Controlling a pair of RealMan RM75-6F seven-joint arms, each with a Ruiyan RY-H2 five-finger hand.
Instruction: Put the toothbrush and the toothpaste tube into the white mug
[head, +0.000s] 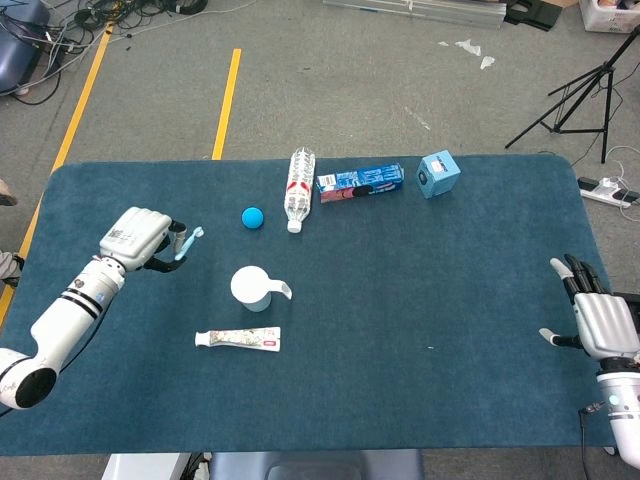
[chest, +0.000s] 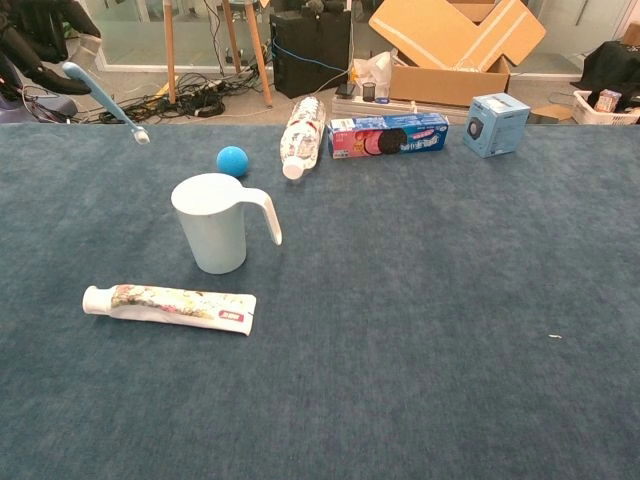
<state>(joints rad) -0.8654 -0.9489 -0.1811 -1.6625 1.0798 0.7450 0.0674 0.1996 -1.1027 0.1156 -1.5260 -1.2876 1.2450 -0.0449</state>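
The left hand (head: 135, 236) grips the toothbrush (chest: 103, 100) by its handle, raised off the table (head: 420, 300) with the head slanting down, up and to the left of the white mug (head: 252, 288). The toothpaste tube (head: 238, 339) lies flat just in front of the mug. Far right, the right hand (head: 600, 322) hovers with fingers spread, holding nothing.

Blue-carpeted table (head: 420, 330) — on it white mug (head: 251, 288), toothpaste tube (head: 238, 339), ball (head: 252, 217), bottle (head: 299, 188), biscuit pack (head: 360, 182), small box (head: 438, 174).
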